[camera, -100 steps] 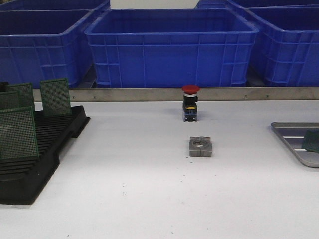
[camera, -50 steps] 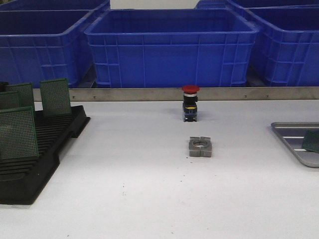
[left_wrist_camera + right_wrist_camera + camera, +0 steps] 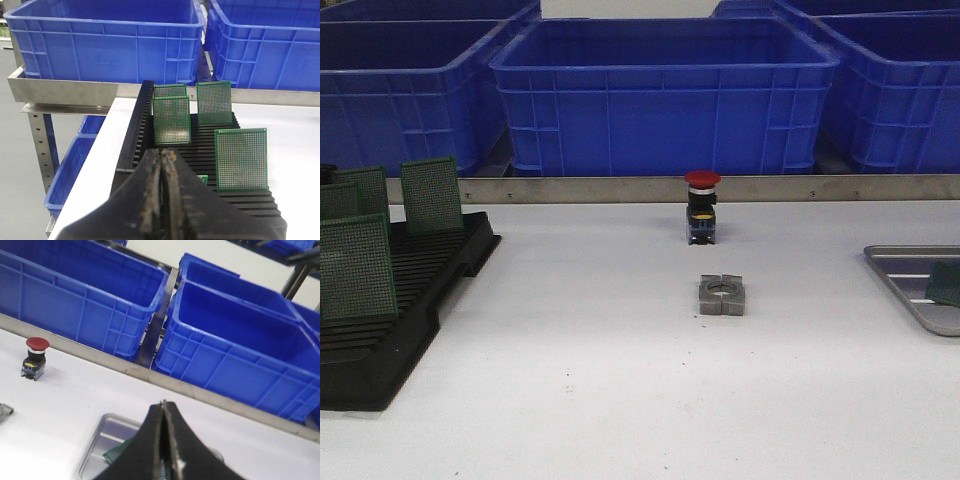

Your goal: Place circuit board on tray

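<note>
Several green circuit boards [image 3: 356, 268] stand upright in a black slotted rack [image 3: 415, 300] at the table's left; they also show in the left wrist view [image 3: 241, 159]. The silver tray [image 3: 900, 275] lies at the right edge with one green board [image 3: 946, 284] lying in it; the right wrist view shows the tray [image 3: 102, 437] and a corner of that board [image 3: 119, 451]. My left gripper [image 3: 162, 154] is shut and empty, above the near side of the rack. My right gripper [image 3: 163, 403] is shut and empty, above the tray. Neither gripper shows in the front view.
A red-capped push button [image 3: 702, 206] and a grey metal block with a round hole [image 3: 722, 294] stand mid-table. Big blue bins [image 3: 665, 95] line the shelf behind a metal rail [image 3: 620, 189]. The table's left edge drops off beside the rack [image 3: 100, 145].
</note>
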Motion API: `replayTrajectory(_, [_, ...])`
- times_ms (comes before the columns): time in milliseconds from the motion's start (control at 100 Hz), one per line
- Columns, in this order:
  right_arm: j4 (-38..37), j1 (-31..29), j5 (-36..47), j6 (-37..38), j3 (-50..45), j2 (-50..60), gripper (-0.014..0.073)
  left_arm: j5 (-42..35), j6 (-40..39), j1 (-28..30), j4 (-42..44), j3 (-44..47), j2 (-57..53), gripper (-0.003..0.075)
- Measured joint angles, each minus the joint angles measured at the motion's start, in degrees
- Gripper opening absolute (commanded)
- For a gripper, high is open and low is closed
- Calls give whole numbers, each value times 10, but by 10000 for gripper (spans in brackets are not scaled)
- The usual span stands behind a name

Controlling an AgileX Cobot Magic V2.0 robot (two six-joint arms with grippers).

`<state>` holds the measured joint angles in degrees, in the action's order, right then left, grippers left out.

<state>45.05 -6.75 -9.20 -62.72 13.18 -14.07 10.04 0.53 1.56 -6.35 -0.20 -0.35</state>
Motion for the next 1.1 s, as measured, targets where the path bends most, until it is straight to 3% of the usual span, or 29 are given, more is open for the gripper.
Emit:
replayTrajectory(220, [-314, 0, 14, 416, -35, 3, -60, 0, 0, 0, 0, 0, 0, -17])
replayTrajectory(380, [-442, 0, 92, 588, -100, 53, -60, 0, 0, 0, 0, 0, 0, -17])
replayTrajectory(470, [-474, 1, 105, 633, -137, 89, -60, 0, 0, 0, 0, 0, 0, -17])
replayTrajectory(590, [-502, 24, 63, 664, -147, 137, -60, 0, 0, 0, 0, 0, 0, -17])
replayTrajectory(760, [-512, 62, 39, 669, -148, 146, -60, 0, 0, 0, 0, 0, 0, -17])
replayTrajectory(1100, [-514, 64, 37, 673, -148, 146, -60, 0, 0, 0, 0, 0, 0, -17])
